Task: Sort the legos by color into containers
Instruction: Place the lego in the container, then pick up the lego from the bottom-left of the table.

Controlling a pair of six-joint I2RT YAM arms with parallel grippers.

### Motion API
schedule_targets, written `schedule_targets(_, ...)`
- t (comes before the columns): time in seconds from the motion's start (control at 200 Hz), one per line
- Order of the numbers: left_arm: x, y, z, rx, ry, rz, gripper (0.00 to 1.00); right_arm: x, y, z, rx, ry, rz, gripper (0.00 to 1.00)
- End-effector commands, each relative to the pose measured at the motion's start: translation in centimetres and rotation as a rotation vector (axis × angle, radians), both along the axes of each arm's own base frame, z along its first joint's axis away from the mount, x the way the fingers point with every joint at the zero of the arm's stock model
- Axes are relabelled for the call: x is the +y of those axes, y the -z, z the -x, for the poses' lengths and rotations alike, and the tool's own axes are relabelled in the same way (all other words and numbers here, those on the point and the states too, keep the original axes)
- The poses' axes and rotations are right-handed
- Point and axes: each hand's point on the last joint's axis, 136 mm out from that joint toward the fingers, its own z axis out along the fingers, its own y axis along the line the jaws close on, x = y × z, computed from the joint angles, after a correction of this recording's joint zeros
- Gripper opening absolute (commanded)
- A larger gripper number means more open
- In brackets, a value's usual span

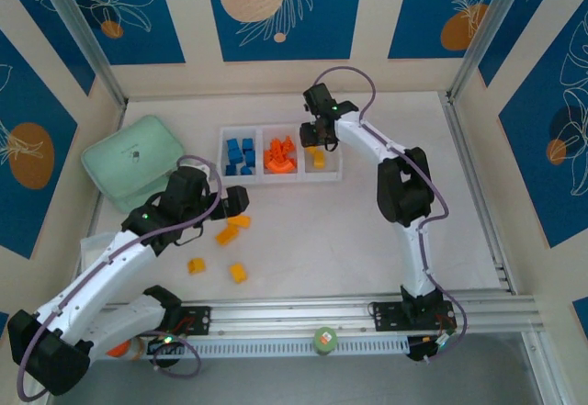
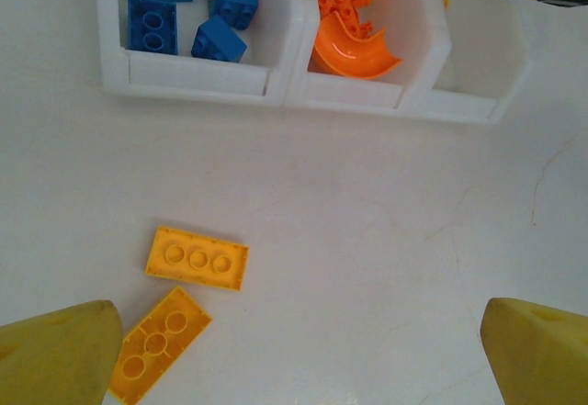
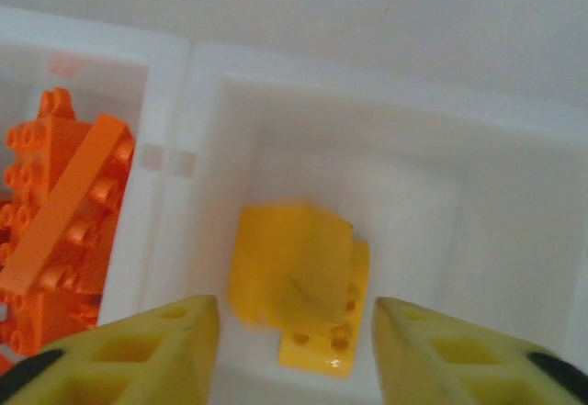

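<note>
Yellows part sorted; both grippers empty.
Top: left gripper (image 1: 235, 203) hangs by loose yellow legos (image 1: 227, 233), with the tray (image 1: 280, 180) ahead of it; right gripper (image 1: 318, 137) is over the tray's end compartment. Left wrist: jaws wide apart, two flat yellow bricks (image 2: 197, 258) just ahead, left of centre. Right wrist: jaws apart above a yellow piece (image 3: 294, 281) lying on the compartment floor. Light, rigid, slick plastic; likely best pinched across the long flat sides.

Tray (image 2: 276, 93) along top: blue bricks (image 2: 220, 38) left, orange bricks (image 2: 354, 51) middle. Four yellow bricks (image 2: 197, 258) scattered on table (image 2: 386, 230). Left gripper (image 2: 301, 336) spread wide.
</note>
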Motion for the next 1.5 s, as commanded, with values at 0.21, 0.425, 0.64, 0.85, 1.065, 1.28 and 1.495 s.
schedule_targets(0.21, 0.6, -2.1, -0.6, -0.053, -0.028, 0.005, 0.99, 1.6, -4.3, 2.0, -0.034, -0.044, -0.059, 0.62)
schedule_targets(0.425, 1.4, -1.3, 1.0, -0.019, -0.003, -0.032, 0.99, 3.6, -5.7, 7.5, -0.008, -0.097, -0.112, 0.68)
schedule_targets(0.64, 3.0, -0.1, 2.9, 0.012, -0.023, -0.063, 0.99, 6.2, -4.9, 13.6, 0.045, -0.195, -0.109, 0.74)
schedule_targets(0.85, 4.8, 1.3, 5.1, 0.042, -0.075, -0.069, 0.99, 10.0, -3.4, 19.6, 0.110, -0.296, -0.131, 0.79)
schedule_targets(1.065, 6.7, 1.6, 6.9, 0.053, -0.129, -0.083, 0.99, 14.2, -0.8, 24.8, 0.183, -0.396, -0.155, 0.82)
schedule_targets(1.28, 8.0, 1.3, 8.1, 0.050, -0.157, -0.104, 0.99, 17.6, 1.5, 27.6, 0.230, -0.464, -0.154, 0.83)
schedule_targets(1.495, 8.5, 0.6, 8.4, 0.024, -0.204, -0.059, 0.99, 20.7, 2.8, 28.3, 0.229, -0.491, -0.164, 0.86)
